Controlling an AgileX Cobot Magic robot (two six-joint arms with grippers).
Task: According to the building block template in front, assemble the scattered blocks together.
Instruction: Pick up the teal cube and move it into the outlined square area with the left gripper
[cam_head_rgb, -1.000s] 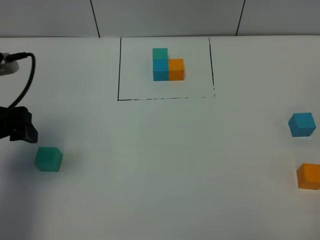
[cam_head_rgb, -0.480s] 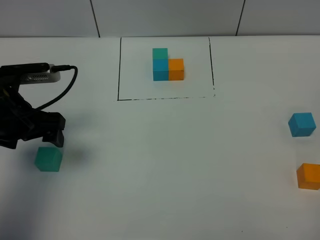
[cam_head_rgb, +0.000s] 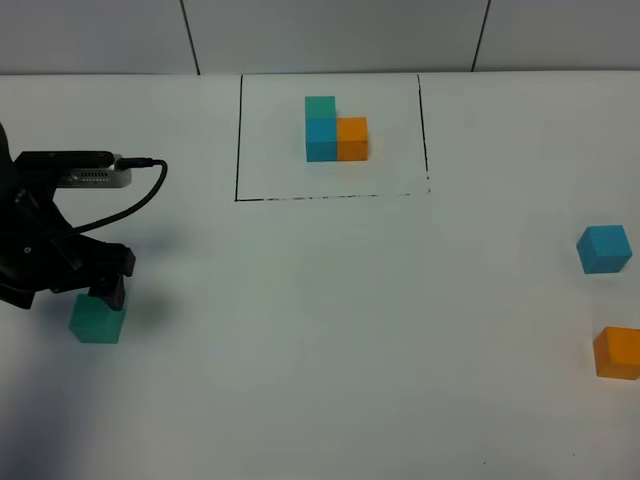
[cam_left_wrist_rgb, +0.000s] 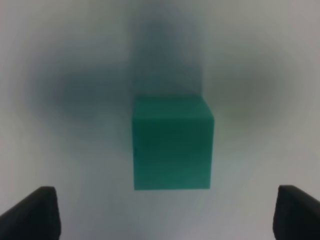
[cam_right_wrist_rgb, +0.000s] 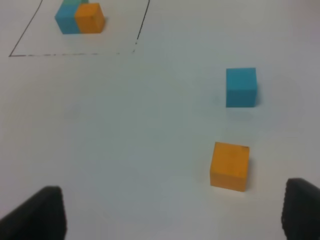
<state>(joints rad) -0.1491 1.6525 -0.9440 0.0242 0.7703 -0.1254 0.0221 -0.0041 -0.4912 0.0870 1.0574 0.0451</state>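
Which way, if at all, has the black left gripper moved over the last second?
Yes. The left gripper came in from the view's left edge, rightward toward the small teal-green cube, which stayed put; it now hovers open just above it.

My high camera overlooks the whole white counter (cam_head_rgb: 320, 380), and my left wrist camera looks closely down on its small teal-green cube (cam_left_wrist_rgb: 172, 142).

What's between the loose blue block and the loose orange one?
Nothing: only bare table between the blue block and orange block, in the high view.
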